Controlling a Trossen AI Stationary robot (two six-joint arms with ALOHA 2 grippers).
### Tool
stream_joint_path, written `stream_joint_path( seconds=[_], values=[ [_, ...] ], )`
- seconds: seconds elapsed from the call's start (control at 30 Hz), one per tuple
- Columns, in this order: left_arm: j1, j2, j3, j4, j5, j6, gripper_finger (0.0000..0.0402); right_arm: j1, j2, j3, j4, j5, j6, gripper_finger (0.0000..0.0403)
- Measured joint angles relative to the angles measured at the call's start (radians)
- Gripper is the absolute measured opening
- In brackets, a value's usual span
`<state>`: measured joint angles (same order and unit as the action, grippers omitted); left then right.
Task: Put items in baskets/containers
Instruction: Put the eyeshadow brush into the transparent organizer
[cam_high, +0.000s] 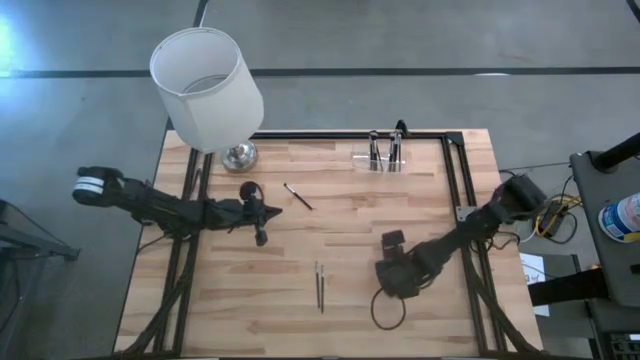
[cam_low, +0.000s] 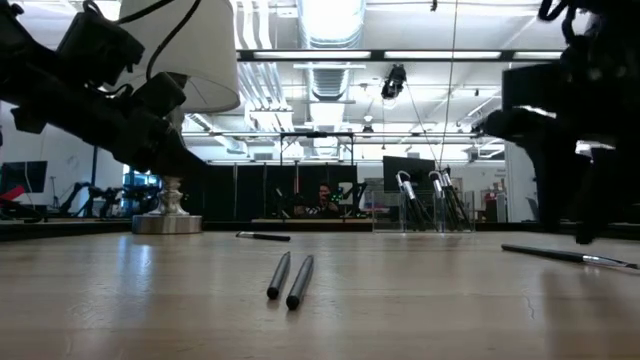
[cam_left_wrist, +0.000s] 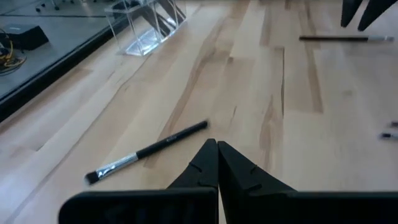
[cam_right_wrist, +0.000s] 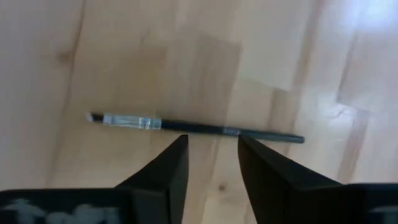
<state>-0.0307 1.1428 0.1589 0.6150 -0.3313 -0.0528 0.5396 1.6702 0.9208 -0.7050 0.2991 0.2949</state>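
Observation:
A clear holder (cam_high: 378, 158) stands at the table's far edge with several dark sticks upright in it. One dark brush (cam_right_wrist: 199, 127) with a silver ferrule lies flat on the wood below my right gripper (cam_right_wrist: 211, 142). That gripper is open, points down, and its fingers stand above the brush's handle without touching it. Another brush (cam_high: 297, 196) lies just right of my left gripper (cam_high: 272, 212), which is shut and hovers low over the table. Two grey sticks (cam_high: 320, 285) lie side by side near the front middle.
A white lamp (cam_high: 207, 90) with a metal foot (cam_high: 240, 155) stands at the far left corner. A black frame rail (cam_high: 455, 170) runs along the table's far and right sides. Bare wood lies between the two grippers.

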Motion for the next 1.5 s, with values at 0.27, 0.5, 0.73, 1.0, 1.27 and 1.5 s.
stream_joint_path(
  seconds=[0.27,0.5,0.73,1.0,1.27,1.5],
  values=[
    [0.0,0.054,0.0,0.039,0.0,0.004,0.0,0.004,0.196,0.22,-0.239,-0.085,-0.127,0.0173],
    [0.0,0.083,0.015,0.047,0.0,0.006,0.0,0.019,0.274,0.304,-0.294,-0.09,-0.187,0.0178],
    [0.0,0.116,0.03,0.042,0.0,0.014,0.0,0.017,0.259,0.326,-0.264,-0.076,-0.187,0.0178],
    [0.0,0.141,0.044,0.042,0.001,0.017,0.0,0.004,0.185,0.325,-0.179,-0.042,-0.165,0.0178],
    [0.0,0.141,0.044,0.04,0.005,0.019,0.0,0.003,0.207,0.307,-0.215,-0.074,-0.234,0.0178],
    [0.0,0.144,0.045,0.043,0.005,0.023,0.0,-0.011,0.276,0.319,-0.165,-0.084,-0.38,0.0167]
  ],
)
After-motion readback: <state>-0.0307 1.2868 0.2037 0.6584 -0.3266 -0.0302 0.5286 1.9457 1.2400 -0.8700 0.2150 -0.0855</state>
